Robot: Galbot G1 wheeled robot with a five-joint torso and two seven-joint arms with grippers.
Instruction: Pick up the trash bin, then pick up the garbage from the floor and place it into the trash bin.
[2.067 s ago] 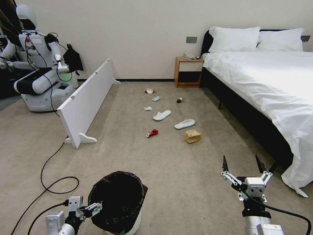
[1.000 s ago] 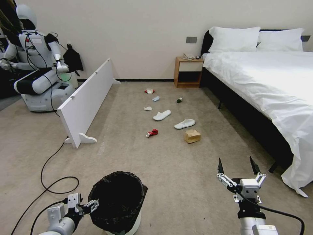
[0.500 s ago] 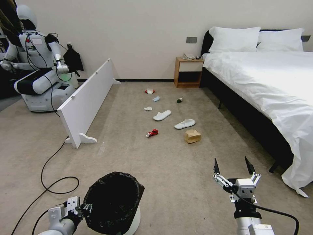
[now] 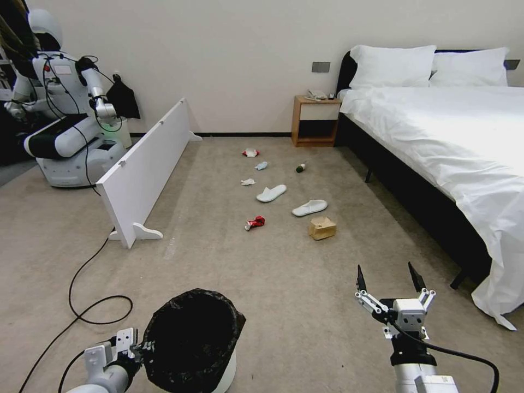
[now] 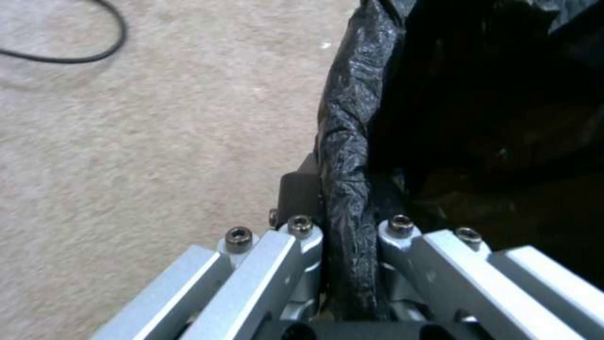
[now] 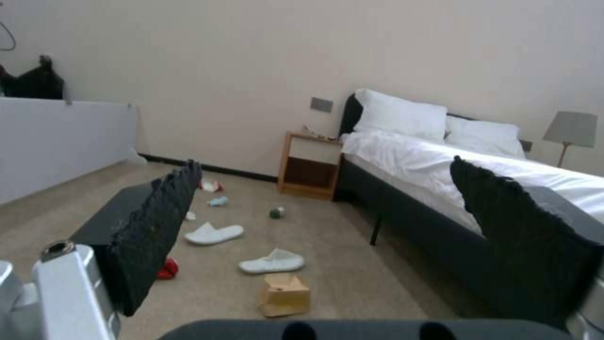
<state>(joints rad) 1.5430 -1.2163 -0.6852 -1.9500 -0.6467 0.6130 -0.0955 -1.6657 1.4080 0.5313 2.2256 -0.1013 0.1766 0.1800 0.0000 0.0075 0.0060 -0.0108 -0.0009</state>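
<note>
One trash bin (image 4: 191, 341), rim clenched by left pincer (image 4: 134, 349); right pincer (image 4: 388, 281) released, hovering above floor (image 4: 284, 284).

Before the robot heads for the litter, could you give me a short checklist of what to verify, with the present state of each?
1. Left gripper closed on the trash bin rim: ok.
2. Bin lifted off the floor: cannot tell.
3. Right gripper open, holding nothing: ok.
4. Bin mouth unobstructed: ok.
5. Crushed red can and brown carton lying ahead: ok.
6. Black cable away from the bin: ok.
</note>
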